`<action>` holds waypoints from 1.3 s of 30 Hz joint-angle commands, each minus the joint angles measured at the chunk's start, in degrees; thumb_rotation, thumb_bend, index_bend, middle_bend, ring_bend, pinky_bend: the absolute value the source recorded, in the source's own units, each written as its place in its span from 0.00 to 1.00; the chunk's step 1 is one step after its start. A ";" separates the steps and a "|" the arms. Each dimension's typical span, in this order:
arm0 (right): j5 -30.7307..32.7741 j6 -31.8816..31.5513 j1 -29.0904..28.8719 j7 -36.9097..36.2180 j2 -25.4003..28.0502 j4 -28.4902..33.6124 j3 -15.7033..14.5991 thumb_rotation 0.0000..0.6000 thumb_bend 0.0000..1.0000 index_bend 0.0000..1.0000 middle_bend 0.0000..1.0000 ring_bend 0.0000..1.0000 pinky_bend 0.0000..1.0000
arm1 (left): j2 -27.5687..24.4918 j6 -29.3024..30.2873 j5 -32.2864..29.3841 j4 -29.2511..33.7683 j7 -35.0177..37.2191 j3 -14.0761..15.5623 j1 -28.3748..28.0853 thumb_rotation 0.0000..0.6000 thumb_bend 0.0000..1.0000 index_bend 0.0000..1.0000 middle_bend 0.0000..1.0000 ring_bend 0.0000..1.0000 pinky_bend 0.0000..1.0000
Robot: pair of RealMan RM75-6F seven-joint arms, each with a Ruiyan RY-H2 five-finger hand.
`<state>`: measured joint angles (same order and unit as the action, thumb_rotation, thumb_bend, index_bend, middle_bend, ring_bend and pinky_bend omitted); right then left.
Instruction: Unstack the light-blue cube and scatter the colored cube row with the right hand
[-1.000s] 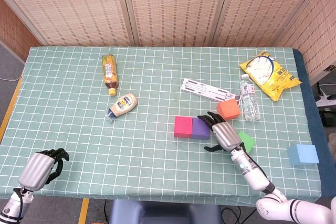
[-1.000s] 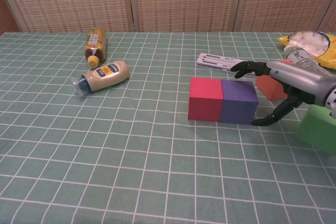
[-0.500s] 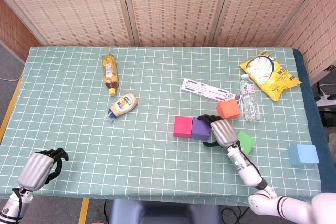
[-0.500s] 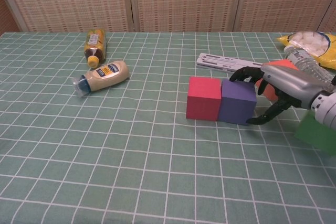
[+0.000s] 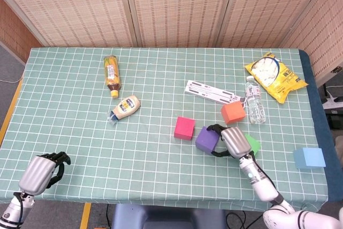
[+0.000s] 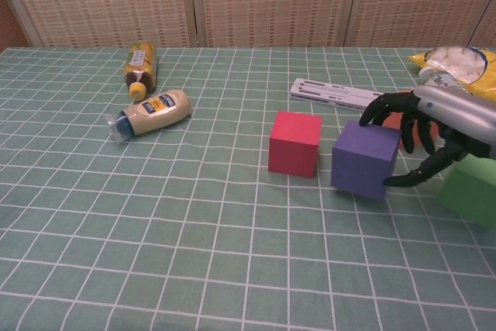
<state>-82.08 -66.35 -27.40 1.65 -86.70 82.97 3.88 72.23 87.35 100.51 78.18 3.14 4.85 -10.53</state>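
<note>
Two bottles (image 5: 121,90) far left, clear.

Bright, even, diffuse lighting from overhead. Only soft, short shadows beneath the right robot hand (image 6: 434,133) and just beside it under the purple cube (image 6: 366,160). Faint sheen on the robot hand's metal back. Sharp across the worktop (image 5: 69,116); no blur, no visible edge distortion.

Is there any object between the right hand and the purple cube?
No. The right hand already touches the purple cube, fingers on its top and right side. The pink cube stands apart on the cube's far side.
</note>
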 commanded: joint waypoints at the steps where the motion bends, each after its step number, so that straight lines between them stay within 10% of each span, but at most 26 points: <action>1: 2.81 5.02 1.12 2.29 10.24 12.38 -2.73 1.00 0.00 0.70 0.63 0.57 0.66 | 0.01 0.01 -0.04 0.05 -0.10 -0.03 0.02 1.00 0.74 0.53 0.49 0.59 0.73; 10: -2.66 3.84 2.93 0.10 14.76 15.48 -6.17 1.00 0.00 0.59 0.62 0.50 0.59 | -0.03 -0.13 -0.11 0.16 -0.25 0.00 0.04 1.00 0.74 0.53 0.50 0.59 0.73; 21: -8.70 2.47 3.54 -7.49 16.89 13.39 -8.19 1.00 0.00 0.14 0.16 0.04 0.11 | -0.03 -0.28 -0.53 -0.11 0.18 -0.19 0.02 1.00 0.74 0.53 0.49 0.59 0.73; 29: -9.55 -5.26 6.85 -6.75 16.90 11.33 -6.58 1.00 0.00 0.08 0.07 0.00 0.01 | 0.02 -0.21 -0.43 -0.13 0.20 -0.18 0.02 1.00 0.74 0.53 0.49 0.59 0.73; 39: -7.39 -23.68 16.67 11.48 12.22 3.71 -2.60 1.00 0.00 0.12 0.07 0.00 0.01 | -0.10 -0.33 -0.73 0.09 0.17 -0.27 0.06 1.00 0.74 0.53 0.50 0.59 0.73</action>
<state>-90.29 -85.62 -14.01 8.69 -72.71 89.53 0.04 72.13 87.02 99.78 78.27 3.30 4.58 -10.48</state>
